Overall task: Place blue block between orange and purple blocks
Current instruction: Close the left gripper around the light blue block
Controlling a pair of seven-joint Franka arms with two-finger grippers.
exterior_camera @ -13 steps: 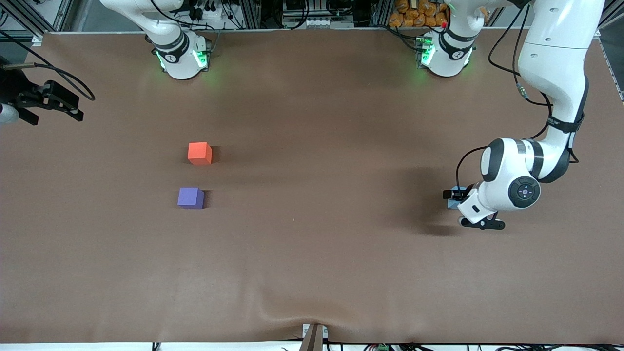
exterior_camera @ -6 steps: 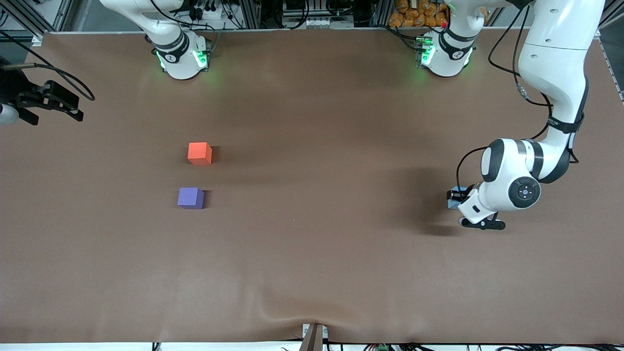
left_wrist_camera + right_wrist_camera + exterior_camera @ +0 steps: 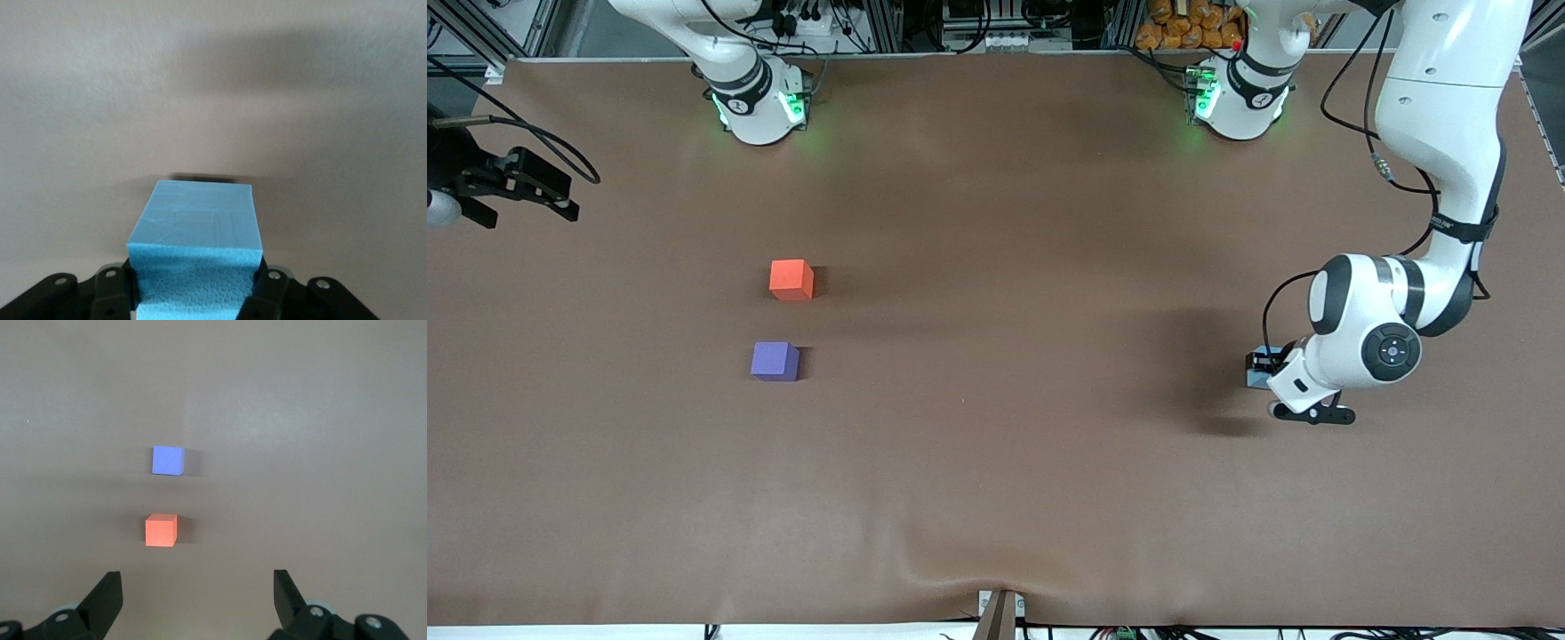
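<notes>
The orange block (image 3: pixel 791 279) and purple block (image 3: pixel 775 361) are sitting apart on the brown counter (image 3: pixel 996 462), purple nearer the camera, nothing lying between them. The left claw (image 3: pixel 193 293) is clamping the blue block (image 3: pixel 197 243) at the left arm's end, wrist bent low, while the right claw (image 3: pixel 197 597) is waiting spread wide.
</notes>
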